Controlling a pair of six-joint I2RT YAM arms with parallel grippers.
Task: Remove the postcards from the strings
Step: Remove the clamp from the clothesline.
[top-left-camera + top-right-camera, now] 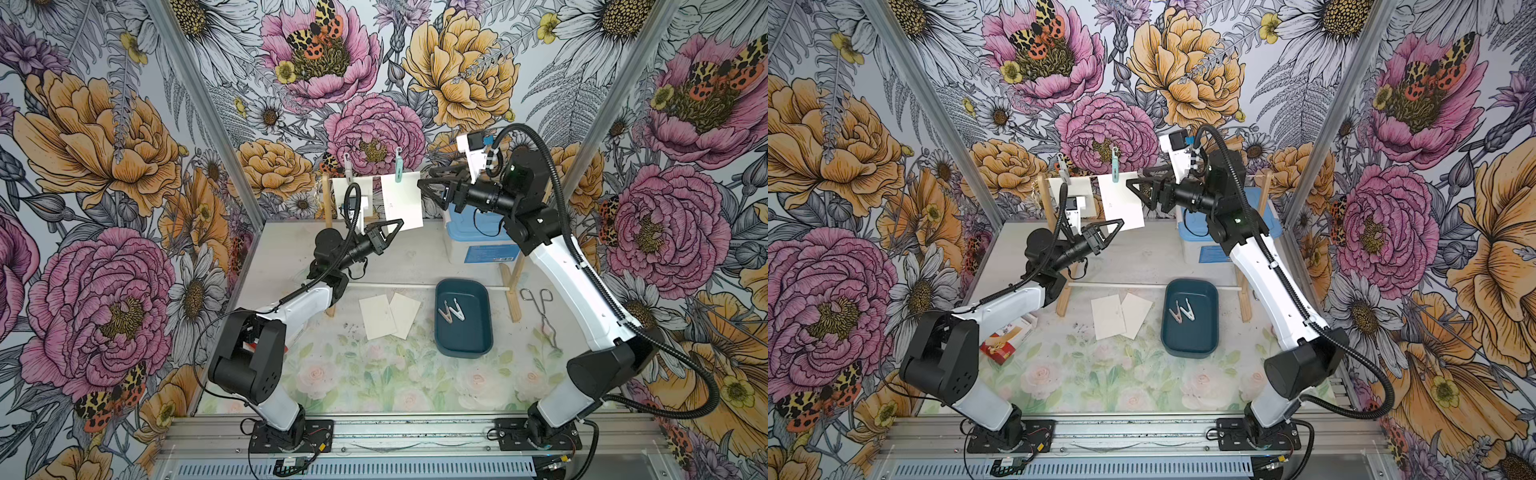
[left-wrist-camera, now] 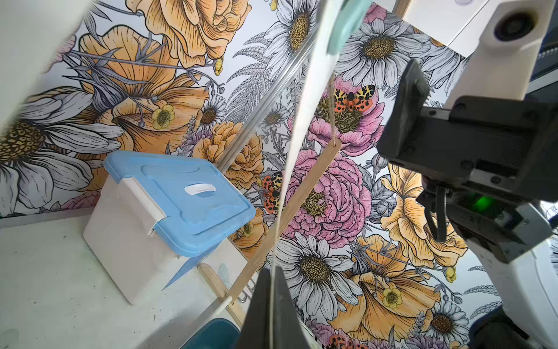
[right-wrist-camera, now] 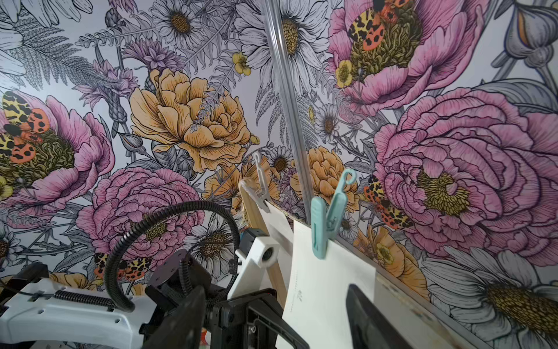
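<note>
Hanging postcard [image 1: 402, 203]: lower edge pinched by left gripper [image 1: 398, 224], teal peg [image 1: 397, 169] above it on the string [image 2: 333, 114]; right gripper [image 1: 423, 188], spread beside the upper corner, ought to squeeze peg fully before any downward pull.

One string [image 2: 333, 114], strung between two wooden posts: a left post [image 1: 1043, 203] and a right post [image 1: 1266, 197].

Four postcards: a left hanging postcard [image 1: 341, 189] and a right hanging postcard [image 1: 402, 203] on the string, plus a left flat postcard [image 1: 376, 318] and a right flat postcard [image 1: 409, 313] on the counter [image 1: 415, 257].

Four pegs: a teal peg [image 1: 398, 170] and a pale peg [image 1: 347, 166] on the string, and two tray pegs [image 1: 445, 312] [image 1: 458, 311].

One teal tray [image 1: 463, 351], one blue-lidded storage box [image 1: 469, 245], one pair of metal tongs [image 1: 542, 316] and one red-and-white box [image 1: 1005, 343].
</note>
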